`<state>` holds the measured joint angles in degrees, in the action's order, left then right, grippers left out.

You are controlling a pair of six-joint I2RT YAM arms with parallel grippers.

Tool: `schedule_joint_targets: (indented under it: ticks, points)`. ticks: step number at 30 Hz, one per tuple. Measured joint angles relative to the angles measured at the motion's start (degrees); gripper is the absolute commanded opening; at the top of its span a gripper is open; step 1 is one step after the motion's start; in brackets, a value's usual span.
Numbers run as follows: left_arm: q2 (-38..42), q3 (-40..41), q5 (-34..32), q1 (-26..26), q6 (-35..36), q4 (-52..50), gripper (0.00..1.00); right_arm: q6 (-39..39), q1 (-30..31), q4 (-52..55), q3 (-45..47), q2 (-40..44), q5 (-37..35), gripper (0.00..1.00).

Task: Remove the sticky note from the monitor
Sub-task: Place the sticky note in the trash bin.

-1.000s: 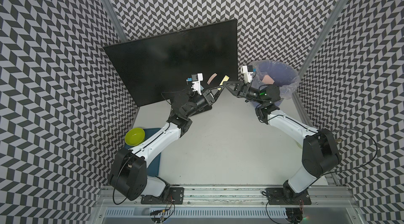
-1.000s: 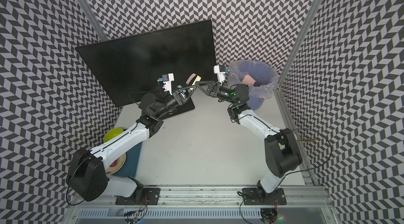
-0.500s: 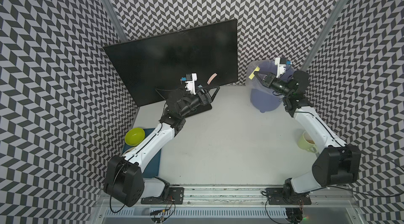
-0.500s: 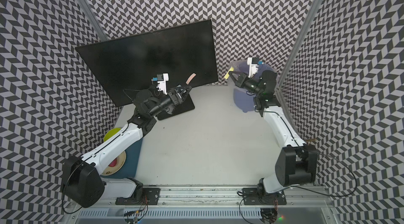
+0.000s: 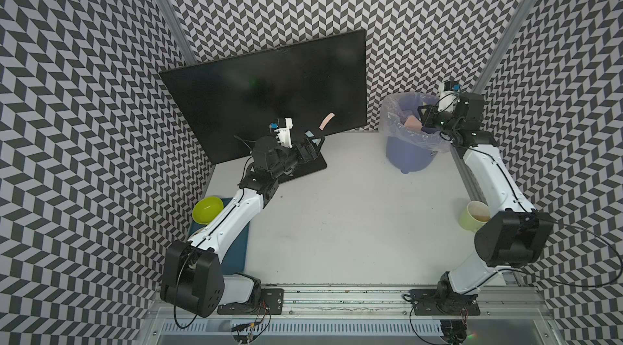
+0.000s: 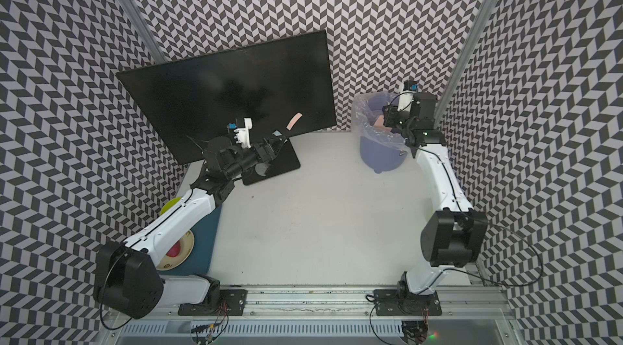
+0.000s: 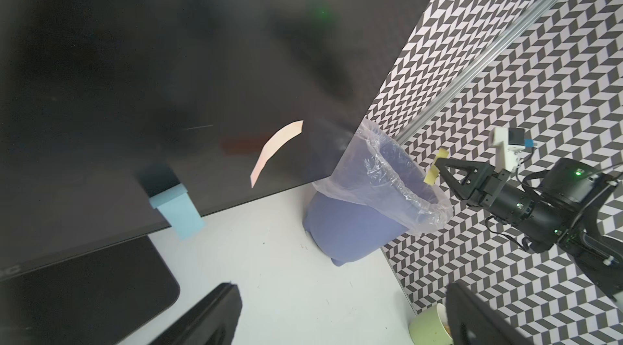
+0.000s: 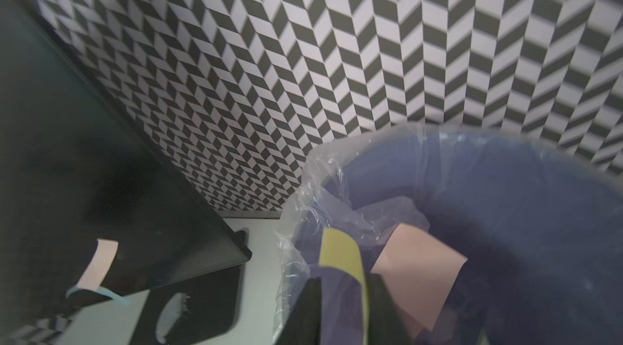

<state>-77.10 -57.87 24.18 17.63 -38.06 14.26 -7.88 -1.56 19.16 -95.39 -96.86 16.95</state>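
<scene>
The black monitor [image 5: 269, 97] [image 6: 219, 90] stands at the back left. A curled pink sticky note [image 5: 327, 121] [image 7: 274, 149] and a blue sticky note [image 7: 177, 212] hang on its lower right part. My left gripper [image 5: 315, 144] [image 7: 340, 319] is open and empty above the stand's base plate [image 5: 313, 164], short of the blue note. My right gripper [image 5: 423, 116] [image 8: 344, 289] hovers over the lined purple bin [image 5: 408, 154] [image 8: 505, 191]. Its jaws stand apart, and a yellow sticky note [image 8: 340, 252] [image 7: 435, 171] clings to one finger.
A pink note [image 8: 421, 276] lies inside the bin. A green cup [image 5: 472, 220] stands at the right table edge beside my right arm. At the left, a green bowl [image 5: 207, 209] and a blue mat [image 5: 236, 252] lie under my left arm.
The grippers met before the monitor at the yellow note. The left one opened and drew back. The right one carried the note over the bin, and its jaws have now parted.
</scene>
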Motion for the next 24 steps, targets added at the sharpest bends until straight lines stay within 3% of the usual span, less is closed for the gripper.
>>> schedule_joint_targets:
  ticks: [3,8,15,24]
  points:
    - [-0.02,1.55,-0.39,-0.48,-0.09,0.09,1.0,1.33,0.0,2.82,-0.39,-0.9,-0.92,0.67]
    - [-0.55,4.74,-1.33,-0.96,-0.59,2.01,1.0,2.4,0.61,3.63,-1.53,-0.35,-0.94,0.85]
    - [-2.67,8.96,-3.23,-1.07,-2.34,8.87,1.0,0.83,1.79,2.45,-0.17,2.49,2.05,0.98]
    - [-9.57,12.72,-4.85,-1.16,-5.64,19.04,1.0,-7.93,1.81,-3.82,4.57,7.43,15.06,0.99]
